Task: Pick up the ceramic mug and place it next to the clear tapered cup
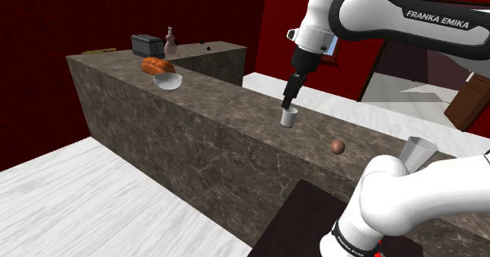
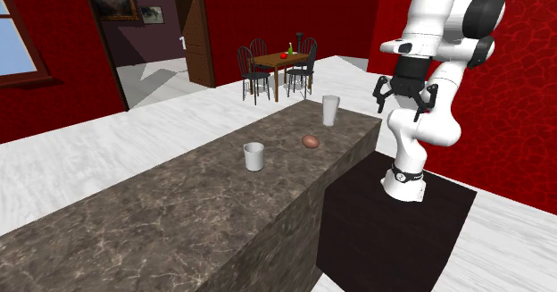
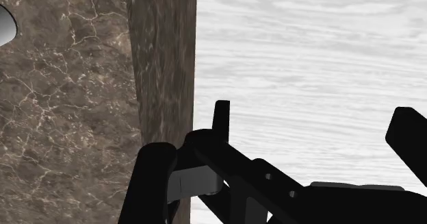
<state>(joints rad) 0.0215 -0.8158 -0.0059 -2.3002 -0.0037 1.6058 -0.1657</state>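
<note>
Standing upright on the dark marble counter (image 2: 161, 210), the plain white mug (image 2: 254, 156) has its mouth up, and we see only its shaded grey inside wall. A small brown egg-shaped ball (image 2: 310, 141) lies between the mug and the clear tapered cup (image 2: 330, 110). The cup stands upright, wider at the rim, near the counter's end and well apart from the mug.

At the far end of the counter in the shoulder view, we find a shallow white bowl (image 1: 167, 81) just beside an orange-brown loaf (image 1: 157, 65). We cannot tell what the bowl holds. Behind them sit a dark toaster (image 1: 147, 45) and a pale pink pump bottle (image 1: 170, 40).

The all-black gripper (image 2: 406, 100) hangs in the air above counter height, its fingers spread wide and holding nothing. In the shoulder view it merely lines up over the mug, and we cannot tell exactly what lies beneath it. The cup's foot in that view is hidden behind the arm's white lower link.

In the wrist view we make out the counter's top and side against the white floor (image 3: 308, 51). We also see a pale curved shape (image 3: 5, 22) cut off at the edge, which we cannot name.
</note>
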